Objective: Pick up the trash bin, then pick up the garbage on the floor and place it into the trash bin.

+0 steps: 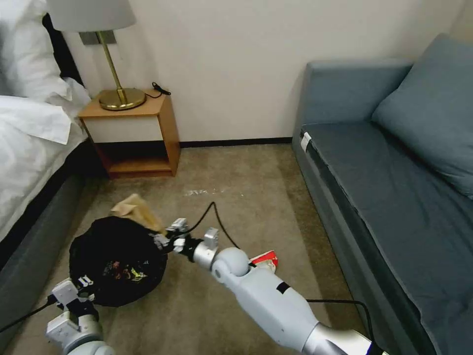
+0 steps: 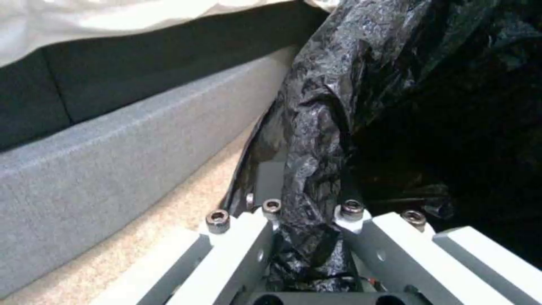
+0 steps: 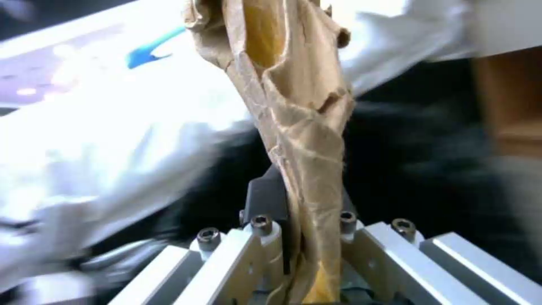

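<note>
The trash bin (image 1: pixel 116 259), lined with a wrinkly black bag, sits low at the left beside the bed. My left gripper (image 1: pixel 84 290) holds its near rim; in the left wrist view the left gripper (image 2: pixel 311 212) is shut on the black bag (image 2: pixel 316 127). My right gripper (image 1: pixel 161 238) is at the bin's far right edge, shut on a tan paper wad (image 1: pixel 136 210) that sticks up beyond the rim. In the right wrist view the crumpled paper (image 3: pixel 302 127) stands clamped in the right gripper (image 3: pixel 305 226). A red-and-white wrapper (image 1: pixel 264 258) lies on the carpet behind my right forearm. Some coloured litter (image 1: pixel 123 271) lies inside the bin.
A bed (image 1: pixel 29 148) runs along the left, with a wooden nightstand (image 1: pixel 138 133) and a brass lamp (image 1: pixel 116 93) at the wall. A blue-grey sofa (image 1: pixel 394 187) fills the right. A black cable (image 1: pixel 217 217) runs along my right arm, above the open carpet between them.
</note>
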Controlling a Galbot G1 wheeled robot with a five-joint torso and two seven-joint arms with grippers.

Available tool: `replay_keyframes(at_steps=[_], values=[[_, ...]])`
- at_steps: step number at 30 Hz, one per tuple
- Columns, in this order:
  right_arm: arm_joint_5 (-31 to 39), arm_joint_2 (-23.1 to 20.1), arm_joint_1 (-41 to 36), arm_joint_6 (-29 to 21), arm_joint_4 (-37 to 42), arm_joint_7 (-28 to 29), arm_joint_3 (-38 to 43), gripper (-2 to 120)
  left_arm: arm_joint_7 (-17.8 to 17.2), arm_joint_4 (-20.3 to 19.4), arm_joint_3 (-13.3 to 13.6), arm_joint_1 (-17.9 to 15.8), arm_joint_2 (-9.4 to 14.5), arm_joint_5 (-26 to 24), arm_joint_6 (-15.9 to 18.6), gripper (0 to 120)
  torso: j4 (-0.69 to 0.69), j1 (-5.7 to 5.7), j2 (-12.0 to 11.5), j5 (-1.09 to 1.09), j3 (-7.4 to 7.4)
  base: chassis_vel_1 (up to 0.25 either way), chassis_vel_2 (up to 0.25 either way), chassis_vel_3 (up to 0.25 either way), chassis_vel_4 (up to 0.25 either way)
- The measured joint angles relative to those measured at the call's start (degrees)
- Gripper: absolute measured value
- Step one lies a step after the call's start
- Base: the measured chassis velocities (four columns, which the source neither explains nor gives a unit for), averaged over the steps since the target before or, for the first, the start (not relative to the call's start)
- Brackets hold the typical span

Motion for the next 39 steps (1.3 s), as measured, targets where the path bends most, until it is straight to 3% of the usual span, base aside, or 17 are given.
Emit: replay_keyframes(at_steps=[6,13,20,25,27,31,39], values=[[-1.6,0.6,-1.5,0.1,-0.2,0.0,-5.4,5,-0.3,-1.5,0.1,0.8,-1.0,0.4,0.1,3,0.0,0.0,0.0,0.0,0.0,0.0,0.0,0.0,0.0],[-7.0,2.1,-1.8,1.9,-6.9,5.1,-3.6,5,-0.3,-3.2,0.1,2.9,-2.4,0.5,-0.7,3,-0.01,0.0,0.0,0.0,0.0,0.0,0.0,0.0,0.0],[-9.0,2.1,-1.3,2.7,-8.7,7.2,-2.4,5,-0.3,-4.7,0.1,4.0,-3.0,1.0,-1.1,3,-0.01,0.0,0.0,0.0,0.0,0.0,0.0,0.0,0.0],[-11.3,2.2,-1.8,3.5,-8.6,8.4,-2.3,23,-0.3,-5.1,0.1,4.4,-3.1,1.3,-1.2,3,-0.01,0.0,0.0,0.0,0.0,0.0,0.0,0.0,0.0],[-11.6,2.2,-1.9,3.6,-8.6,8.5,-2.1,24,-0.3,-5.2,0.1,4.5,-3.1,1.3,-1.2,3,0.0,0.0,0.0,0.0,0.0,0.0,0.0,0.0,0.0],[-12.1,2.2,-2.6,3.8,-7.7,8.8,-1.7,46,-0.4,-5.2,0.1,4.5,-3.2,1.7,-1.2,3,-0.01,0.0,0.0,0.01,0.0,0.0,0.0,0.0,0.0],[-12.1,1.0,-3.5,3.8,-5.4,8.8,-1.5,71,-0.4,-4.0,0.2,4.2,-3.4,2.3,-1.8,3,-0.01,0.0,0.0,0.0,0.0,0.0,0.0,0.0,0.0]])
